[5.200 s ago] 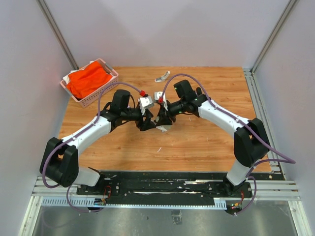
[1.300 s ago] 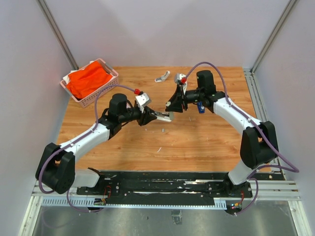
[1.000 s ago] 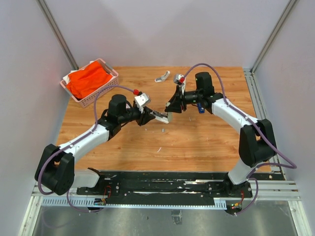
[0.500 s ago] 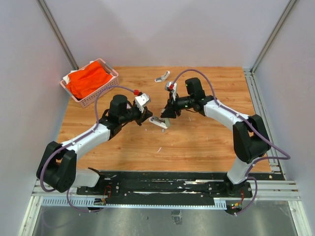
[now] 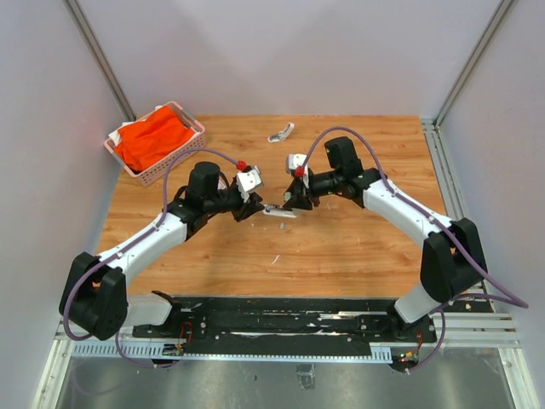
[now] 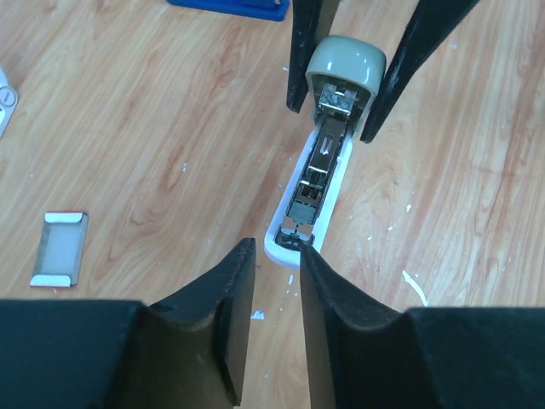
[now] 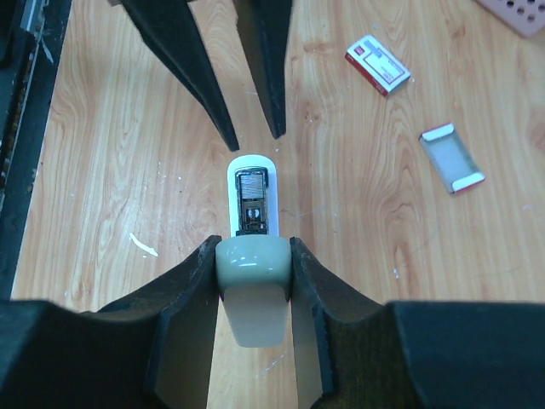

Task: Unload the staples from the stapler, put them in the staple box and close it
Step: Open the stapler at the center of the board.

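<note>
The right gripper (image 7: 253, 251) clamps the stapler's (image 7: 252, 204) rounded beige end; the left gripper (image 6: 277, 256), narrowly open, holds nothing.

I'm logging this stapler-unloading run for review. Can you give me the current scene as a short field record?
stapler: opened, magazine channel exposed
right gripper: shut on stapler's beige rear end
left gripper: slightly open at stapler's front tip, nothing visibly held
staples: cannot tell if any are in channel
nearby: white box with red mark
</note>
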Tool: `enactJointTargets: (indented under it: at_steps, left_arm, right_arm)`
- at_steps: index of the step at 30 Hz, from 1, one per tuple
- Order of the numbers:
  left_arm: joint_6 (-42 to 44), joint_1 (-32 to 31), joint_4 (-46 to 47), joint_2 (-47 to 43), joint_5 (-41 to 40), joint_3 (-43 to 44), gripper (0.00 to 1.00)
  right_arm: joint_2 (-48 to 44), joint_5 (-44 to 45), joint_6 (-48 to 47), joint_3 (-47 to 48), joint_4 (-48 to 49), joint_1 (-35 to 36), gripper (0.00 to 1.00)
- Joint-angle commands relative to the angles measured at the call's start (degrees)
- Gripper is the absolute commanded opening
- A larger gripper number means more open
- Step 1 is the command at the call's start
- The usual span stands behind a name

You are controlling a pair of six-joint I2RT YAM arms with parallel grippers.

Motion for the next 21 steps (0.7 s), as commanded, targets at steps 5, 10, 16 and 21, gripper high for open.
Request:
enactJointTargets:
  at_steps: [5, 10, 16, 21]
  left_arm:
    - [7.4, 0.4, -5.8, -0.7, 7.0, 2.3, 0.42]
    - [8.0, 0.2, -6.7, 0.2, 8.7, 2.6, 0.44]
    - [10.1, -0.5, -6.8, 0.4, 8.4, 1.7, 0.43]
    - [12.8, -1.1, -6.0, 0.4, 5.2, 0.4, 0.41]
  right_arm:
    - [-4.7, 3.5, -14.4, -2.2, -3.3, 4.4, 0.01]
    - [-5.0, 6.0, -15.5, -2.3, -3.5, 6.1, 0.01]
    - [-5.0, 9.2, -16.3, -2.0, -3.6, 8.0, 0.01]
    - [-5.4, 12.7, -17.0, -1.8, -3.7, 9.5, 0.01]
